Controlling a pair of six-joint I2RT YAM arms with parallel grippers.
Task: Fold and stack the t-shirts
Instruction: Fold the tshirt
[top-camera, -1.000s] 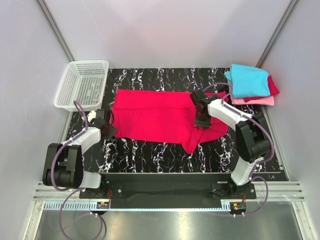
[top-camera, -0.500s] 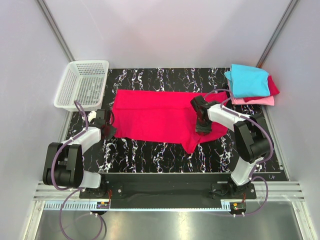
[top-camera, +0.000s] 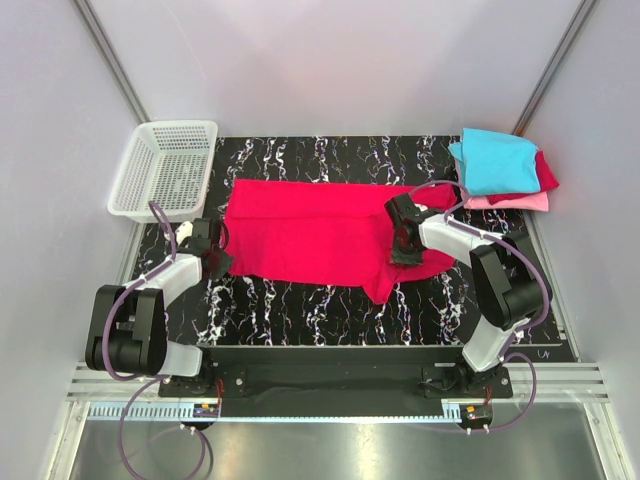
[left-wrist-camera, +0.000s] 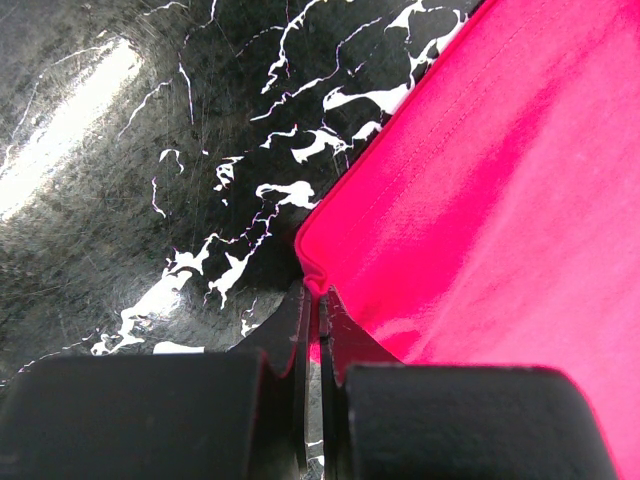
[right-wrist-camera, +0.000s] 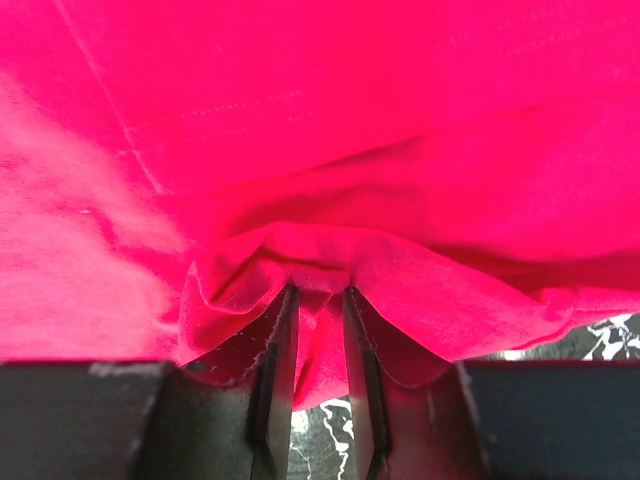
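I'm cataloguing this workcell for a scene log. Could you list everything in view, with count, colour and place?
crimson t-shirt: one, bright crimson-red, spread across the middle of the table
cyan t-shirt: one, cyan, folded, top of the stack at the far right corner
dark red t-shirt: one, dark red, in that stack under the cyan one
pink t-shirt: one, pink, bottom of that stack
basket: one, white plastic mesh, far left corner
table: one, black with white veins
left gripper: one, black, pinching the crimson t-shirt's near left corner
right gripper: one, black, part open around a fold at the crimson t-shirt's right end
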